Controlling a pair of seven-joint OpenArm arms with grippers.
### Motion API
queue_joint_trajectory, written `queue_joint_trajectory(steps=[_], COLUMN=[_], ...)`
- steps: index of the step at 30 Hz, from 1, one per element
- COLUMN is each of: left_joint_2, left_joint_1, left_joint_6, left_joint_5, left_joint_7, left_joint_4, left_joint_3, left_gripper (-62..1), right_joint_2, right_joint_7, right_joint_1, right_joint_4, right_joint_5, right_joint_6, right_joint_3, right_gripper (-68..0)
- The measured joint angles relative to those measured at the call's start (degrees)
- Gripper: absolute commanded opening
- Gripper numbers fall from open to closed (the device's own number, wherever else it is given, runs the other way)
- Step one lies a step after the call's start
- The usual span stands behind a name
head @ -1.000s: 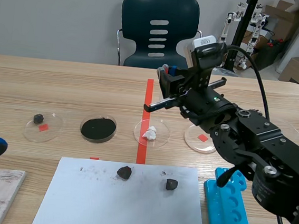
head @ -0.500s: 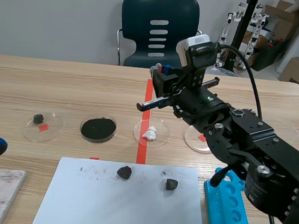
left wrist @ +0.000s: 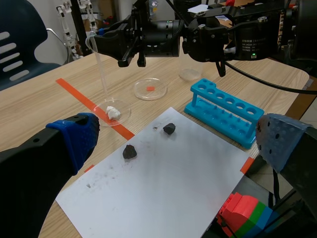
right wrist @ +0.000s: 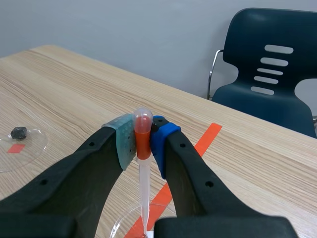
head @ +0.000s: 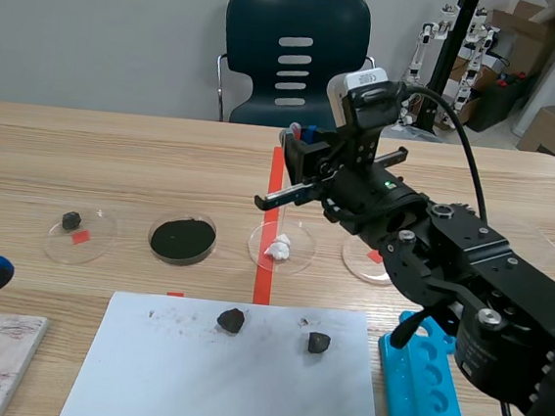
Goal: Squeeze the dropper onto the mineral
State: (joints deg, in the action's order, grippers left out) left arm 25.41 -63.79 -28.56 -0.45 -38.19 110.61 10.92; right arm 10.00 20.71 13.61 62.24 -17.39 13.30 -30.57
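The jaws of the right arm point(head: 450, 254) are clenched on the dropper point(right wrist: 143, 178). The dropper stands straight up and down, tip pointing down, just above the white mineral point(left wrist: 113, 112) in its dish point(head: 297, 261). The jaws of the left arm point(left wrist: 29, 163) are released, holding nothing, far from the dish. The right arm is nearer.
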Motion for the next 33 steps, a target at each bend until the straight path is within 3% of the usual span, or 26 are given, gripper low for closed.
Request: queue_joint_trajectory(steps=[33], left_joint_2=[0.0], left_joint_1=[0.0], left_joint_6=[0.0], left_joint_5=[0.0], left_joint_7=[0.0], left_joint_4=[0.0], left_joint_3=[0.0], left_gripper=[1.4], right_joint_2=[0.0], right_joint_7=[-0.9], right_joint_1=[-0.3], right_joint_4=[0.0], right_joint_5=[0.0], right_joint_6=[0.0], right_joint_3=[0.0], right_gripper=[-60.1])
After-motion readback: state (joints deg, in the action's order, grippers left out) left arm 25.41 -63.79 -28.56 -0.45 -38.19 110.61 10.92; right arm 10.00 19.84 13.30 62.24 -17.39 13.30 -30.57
